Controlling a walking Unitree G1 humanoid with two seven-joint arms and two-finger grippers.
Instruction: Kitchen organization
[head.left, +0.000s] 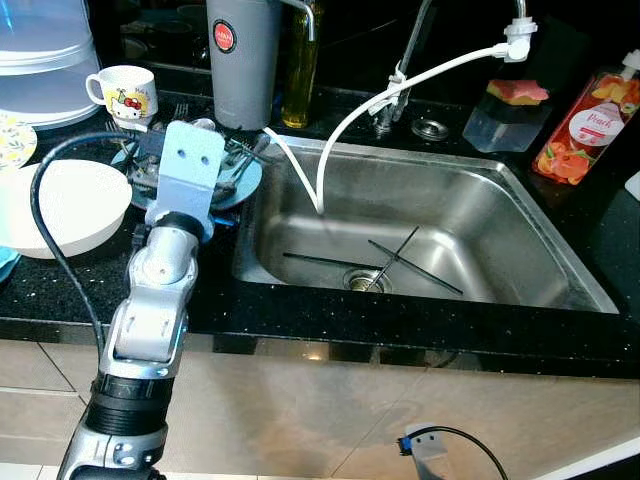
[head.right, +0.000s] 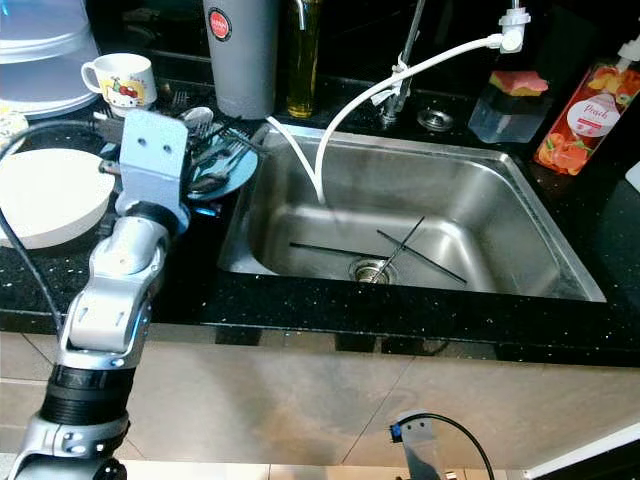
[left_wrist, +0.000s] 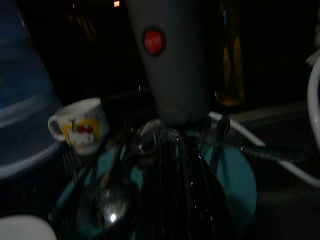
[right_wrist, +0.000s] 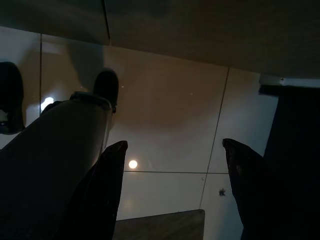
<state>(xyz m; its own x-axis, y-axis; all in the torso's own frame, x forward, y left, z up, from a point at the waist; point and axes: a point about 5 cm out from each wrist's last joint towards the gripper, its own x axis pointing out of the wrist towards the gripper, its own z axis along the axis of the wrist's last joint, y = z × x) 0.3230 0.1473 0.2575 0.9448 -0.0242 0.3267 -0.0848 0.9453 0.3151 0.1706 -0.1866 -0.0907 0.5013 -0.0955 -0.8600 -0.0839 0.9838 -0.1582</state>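
Several pieces of cutlery (head.left: 232, 165) lie on a teal plate (head.left: 243, 185) just left of the sink (head.left: 440, 215). The left gripper (left_wrist: 180, 150) hovers over them, its fingers seemingly together, though darkness prevents certainty. The right gripper (right_wrist: 175, 187) hangs spread above the floor (right_wrist: 170, 115).

My left arm (head.left: 150, 320) is brushed silver metal, with a matt pale-blue plastic wrist block. The sink (head.left: 520, 250) at two o'clock is dull brushed steel, set in a glossy black speckled stone counter (head.left: 60, 290). At eleven o'clock the spoons (left_wrist: 111, 205) shine as polished metal on a smooth teal plate (left_wrist: 240, 175); the cup (head.left: 125, 92) looks like glazed china. The floor tiles (right_wrist: 165, 115) are glossy.
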